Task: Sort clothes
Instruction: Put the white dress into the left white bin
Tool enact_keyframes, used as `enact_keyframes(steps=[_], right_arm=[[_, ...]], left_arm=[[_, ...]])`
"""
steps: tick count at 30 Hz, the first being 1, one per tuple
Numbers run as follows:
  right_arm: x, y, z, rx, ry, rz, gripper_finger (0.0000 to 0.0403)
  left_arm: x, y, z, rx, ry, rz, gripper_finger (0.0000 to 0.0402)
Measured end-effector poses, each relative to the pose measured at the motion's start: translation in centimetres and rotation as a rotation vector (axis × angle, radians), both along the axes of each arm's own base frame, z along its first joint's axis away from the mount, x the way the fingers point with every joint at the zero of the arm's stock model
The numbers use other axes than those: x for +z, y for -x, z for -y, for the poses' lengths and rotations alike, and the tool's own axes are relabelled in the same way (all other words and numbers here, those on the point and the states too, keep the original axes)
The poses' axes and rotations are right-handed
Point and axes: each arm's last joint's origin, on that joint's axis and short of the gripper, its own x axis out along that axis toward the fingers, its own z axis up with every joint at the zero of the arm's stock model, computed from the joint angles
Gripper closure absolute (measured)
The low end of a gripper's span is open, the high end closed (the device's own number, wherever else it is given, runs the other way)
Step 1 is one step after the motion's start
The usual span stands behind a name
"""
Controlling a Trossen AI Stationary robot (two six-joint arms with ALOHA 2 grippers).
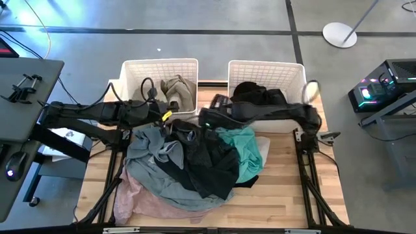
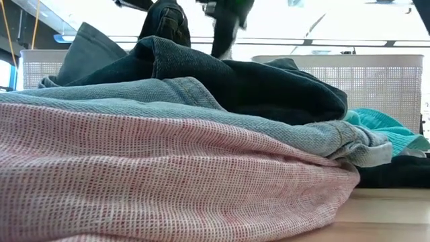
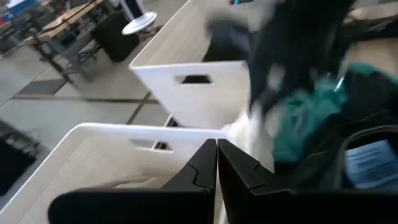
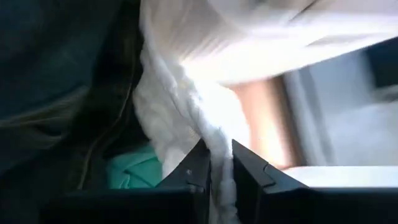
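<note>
The clothes lie heaped on the wooden table: grey-blue denim (image 1: 153,153), a black garment (image 1: 208,159), teal (image 1: 244,153), pale pink (image 1: 146,198) at the bottom, and white (image 1: 263,151) at the right. My right gripper (image 1: 207,121) is over the pile's far side, between the baskets, shut on white cloth (image 4: 186,93). My left gripper (image 3: 216,146) is shut at the left basket's near edge (image 1: 168,118), with nothing visible between its fingers. A beige garment (image 1: 177,88) lies in the left basket and a black one (image 1: 257,92) in the right basket. My right gripper pinches a narrow bunched strip of the white cloth (image 4: 217,140) between its two fingers. The cloth runs on from the fingertips and widens beyond them. Which edge of the garment this is, and how many layers, I cannot tell.
Two white slatted baskets stand side by side at the table's far edge, the left one (image 1: 159,63) and the right one (image 1: 266,64). Bare wood shows at the table's near right (image 1: 286,188). A desk and equipment stand beyond the table on both sides.
</note>
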Motion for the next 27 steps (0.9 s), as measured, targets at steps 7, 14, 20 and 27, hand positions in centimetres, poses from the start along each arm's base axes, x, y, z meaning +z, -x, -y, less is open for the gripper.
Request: enact_keyframes(steps=[7,14,20,27], right_arm=[[9.6,6.5,-7.5,-0.008,0.228,0.372,0.0393],[17.8,12.8,-13.7,0.002,0.368,0.763,0.0397],[22.8,15.4,-14.7,0.162,0.39,1.005,0.04],[25.7,16.7,-13.6,0.299,0.465,1.276,0.0399]], left_arm=[[1.2,-0.3,2.7,-0.14,-0.014,0.119,0.0397],[3.5,-0.4,4.9,-0.33,-0.119,0.305,0.0396],[4.6,-0.4,5.6,-0.551,-0.171,0.408,0.0364],[4.1,-1.5,6.5,-0.745,-0.143,0.426,0.0249]])
